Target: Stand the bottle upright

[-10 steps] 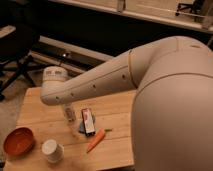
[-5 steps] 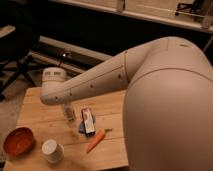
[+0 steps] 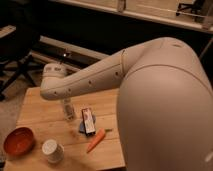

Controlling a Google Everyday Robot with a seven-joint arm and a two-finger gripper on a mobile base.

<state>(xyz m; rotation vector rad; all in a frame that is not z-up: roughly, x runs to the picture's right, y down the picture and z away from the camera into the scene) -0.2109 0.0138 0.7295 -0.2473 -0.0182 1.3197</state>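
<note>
Pincer (image 3: 65, 102) hung below the smooth white arm (image 3: 95, 80), high over the worktop; spread or pressed together, could not be told. Flat dark packet on the pale planked wooden worktop (image 3: 40, 112). Tapered orange carrot (image 3: 95, 140) lay in front of the packet. Round white cup (image 3: 52, 149) near the front edge, round orange bowl (image 3: 19, 141) to its left.
</note>
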